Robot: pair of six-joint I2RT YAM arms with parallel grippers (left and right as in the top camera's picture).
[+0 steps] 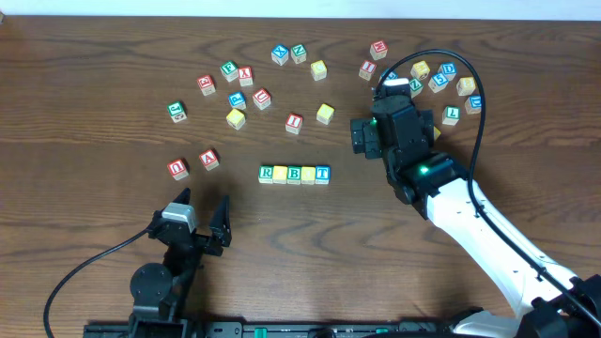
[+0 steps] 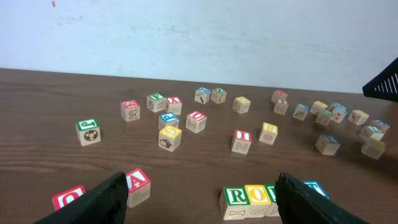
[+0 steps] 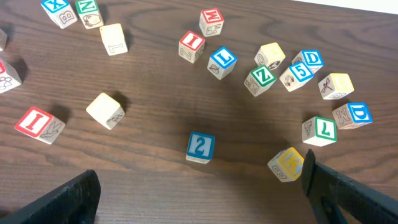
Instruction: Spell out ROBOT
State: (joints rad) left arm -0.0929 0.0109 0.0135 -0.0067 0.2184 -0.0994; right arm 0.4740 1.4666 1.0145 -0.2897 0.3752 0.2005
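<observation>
Five cubes stand in a touching row mid-table reading ROBOT: green R (image 1: 266,174), yellow O (image 1: 280,174), green B (image 1: 294,174), a second yellow cube (image 1: 308,174) and blue T (image 1: 322,174). My left gripper (image 1: 199,218) stands open and empty, nearer the front edge and left of the row. In the left wrist view the R (image 2: 236,198) and O (image 2: 257,195) show, while that gripper's (image 2: 202,205) right finger (image 2: 311,202) hides the other letters. My right gripper (image 1: 392,127) hangs open and empty over the back right, well away from the row.
Red A (image 1: 209,160) and red U (image 1: 177,168) lie left of the row. Several loose cubes are scattered across the back. A blue 2 cube (image 3: 200,147) and a yellow cube (image 3: 286,163) sit just ahead of my right gripper (image 3: 199,199).
</observation>
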